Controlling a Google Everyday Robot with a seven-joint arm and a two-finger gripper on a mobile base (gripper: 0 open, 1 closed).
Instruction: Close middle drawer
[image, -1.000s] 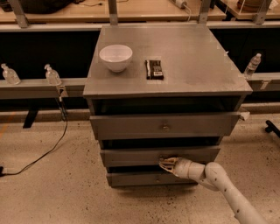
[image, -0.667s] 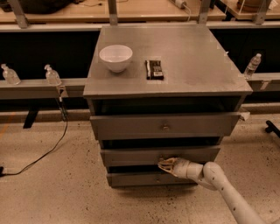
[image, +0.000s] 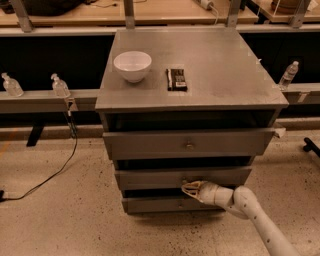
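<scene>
The grey cabinet (image: 190, 60) has three drawers. The middle drawer (image: 150, 179) is a wide, shallow grey front, standing out a little with a dark gap above it. My gripper (image: 188, 188) comes in from the lower right on a white arm (image: 250, 210). Its tip rests at the lower edge of the middle drawer's front, near the centre, just by the knob. The top drawer (image: 145, 145), with a taller front and a small knob, also stands out slightly. The lowest drawer (image: 150, 204) sits just under the gripper.
A white bowl (image: 132, 65) and a dark flat packet (image: 176, 79) lie on the cabinet top. Clear bottles (image: 60, 86) stand on a rail at the left, and one (image: 289, 75) at the right. A black cable (image: 55, 172) trails over the floor at the left.
The gripper has edged very slightly left against the middle drawer's front. The drawer itself shows no clear movement.
</scene>
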